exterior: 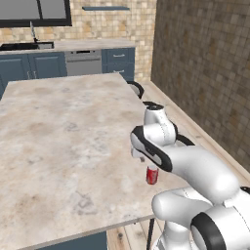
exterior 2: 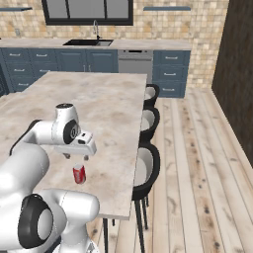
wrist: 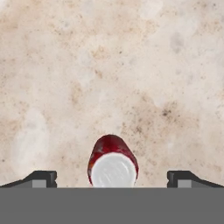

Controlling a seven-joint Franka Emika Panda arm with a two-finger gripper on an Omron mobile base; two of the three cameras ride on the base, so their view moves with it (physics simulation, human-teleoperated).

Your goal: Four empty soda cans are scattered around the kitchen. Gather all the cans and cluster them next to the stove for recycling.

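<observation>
One red can point(wrist: 113, 162) stood upright on the bench point(exterior: 58, 136), low centre of the hand view, between the spread fingers of the released end effector point(wrist: 113, 179). Descending straight before clenching should centre it.

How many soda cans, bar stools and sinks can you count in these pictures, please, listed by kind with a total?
Red soda can: 1, upright on the island counter, below the open gripper.
Black bar stools: 3, along the island's edge.
Sink: 1, in the back counter.
Total: 5.
</observation>
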